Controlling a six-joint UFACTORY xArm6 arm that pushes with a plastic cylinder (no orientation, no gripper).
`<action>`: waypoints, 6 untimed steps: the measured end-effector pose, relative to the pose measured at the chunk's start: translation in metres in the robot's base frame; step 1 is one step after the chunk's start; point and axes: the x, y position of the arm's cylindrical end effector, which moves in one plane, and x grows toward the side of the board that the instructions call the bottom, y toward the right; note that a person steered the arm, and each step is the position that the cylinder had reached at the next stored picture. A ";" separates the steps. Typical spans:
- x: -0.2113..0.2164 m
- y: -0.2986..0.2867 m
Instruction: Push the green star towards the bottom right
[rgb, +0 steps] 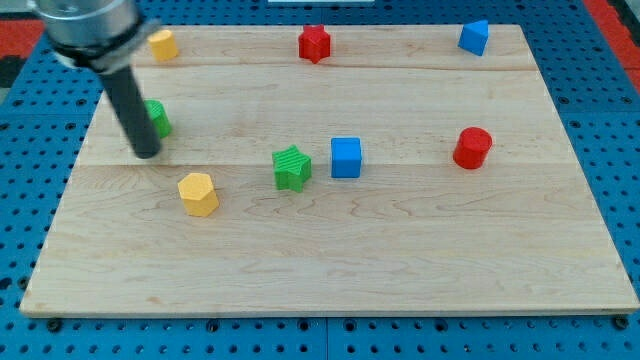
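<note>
The pale wooden board (400, 260) carries the blocks. My tip (146, 153), a bare rod without jaws, grasps nothing and stands at the left beside a green block (158, 118). The green star-shaped block (291, 167) lies mid-board, just left of the blue cube (346, 157), well right of my tip.

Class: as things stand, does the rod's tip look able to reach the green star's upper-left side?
Probably yes: my tip stands left of the green star, bare wooden board between them.

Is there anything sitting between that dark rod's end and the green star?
No. In the camera view, only bare wood lies between my tip and the green star; the yellow block sits below that line.
</note>
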 end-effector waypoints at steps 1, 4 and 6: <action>0.066 0.073; 0.022 0.066; 0.041 0.220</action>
